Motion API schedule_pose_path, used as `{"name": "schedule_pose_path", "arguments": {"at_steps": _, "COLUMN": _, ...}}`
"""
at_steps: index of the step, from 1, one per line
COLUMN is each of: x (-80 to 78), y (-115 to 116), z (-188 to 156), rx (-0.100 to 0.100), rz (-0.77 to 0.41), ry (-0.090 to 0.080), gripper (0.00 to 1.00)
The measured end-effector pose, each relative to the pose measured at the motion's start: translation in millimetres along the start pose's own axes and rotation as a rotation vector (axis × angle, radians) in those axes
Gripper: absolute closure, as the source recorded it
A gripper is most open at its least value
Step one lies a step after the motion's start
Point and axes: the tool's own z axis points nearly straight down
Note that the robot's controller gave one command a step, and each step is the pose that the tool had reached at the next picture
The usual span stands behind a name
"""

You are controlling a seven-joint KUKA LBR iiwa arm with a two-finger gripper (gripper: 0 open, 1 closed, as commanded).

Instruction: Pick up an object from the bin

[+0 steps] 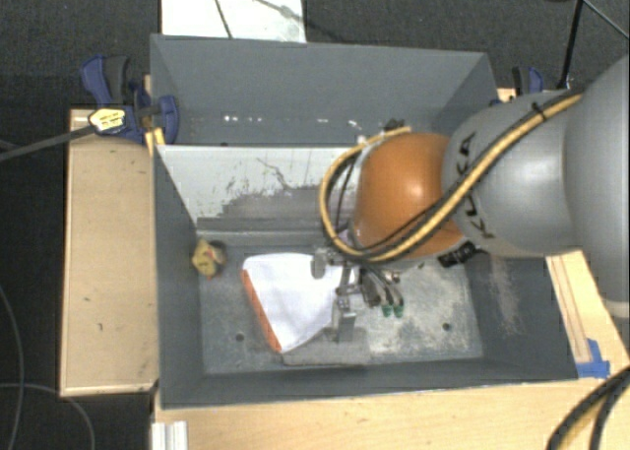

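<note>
— What do we see nearest us?
— A flat white rectangular pad with an orange edge [287, 302]. It lies askew at the front middle of the grey metal bin [433, 335], on its scuffed, speckled floor.
— And the end effector [346, 318]?
— It is down at the pad's right edge. We cannot tell whether it is spread or pressed together.
— Farther back?
— A small lumpy yellowish object [207, 258] lies by the left wall, apart from the pad. Beyond it are the wrist's smooth orange dome [399, 192] and the scratched rear slope.

Bin floor [443, 325] lies bare at right — white orange-edged slab [287, 302] blocks the middle.
</note>
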Motion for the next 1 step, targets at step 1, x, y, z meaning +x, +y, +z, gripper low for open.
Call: {"name": "schedule_pose_path", "arguments": {"at_steps": 1, "x": 9.5, "y": 37.2, "z": 44.3, "rx": 0.000, "rz": -0.093, "ry": 0.007, "gripper": 0.00}}
